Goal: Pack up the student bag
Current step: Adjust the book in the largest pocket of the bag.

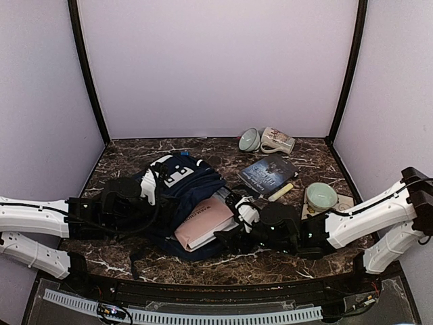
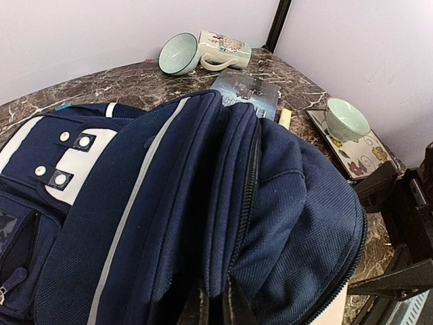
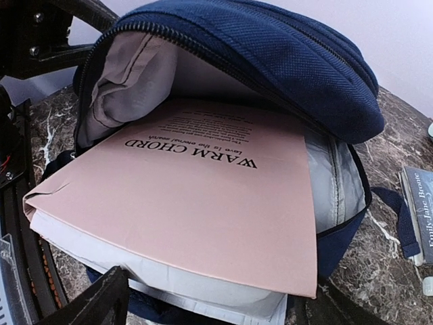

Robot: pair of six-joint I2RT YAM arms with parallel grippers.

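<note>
Your left claw (image 2: 216, 308) is clenched on the zip-edged mouth of the student bag (image 2: 169, 203); the bag lies on the marble table (image 1: 135, 152), left of centre, mouth facing your right arm; your right claw (image 3: 203, 301) is spread wide at the near edge of the pink WARM CHORD book (image 3: 196, 203), which lies half inside the bag.

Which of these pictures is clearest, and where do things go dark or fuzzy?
Top external: evenly lit, but the student bag merges with the dark table. Left wrist: sharp beyond, murky at the bottom edge where fabric crowds the lens. Right wrist: pink book bright and crisp, lettering upside down.
</note>
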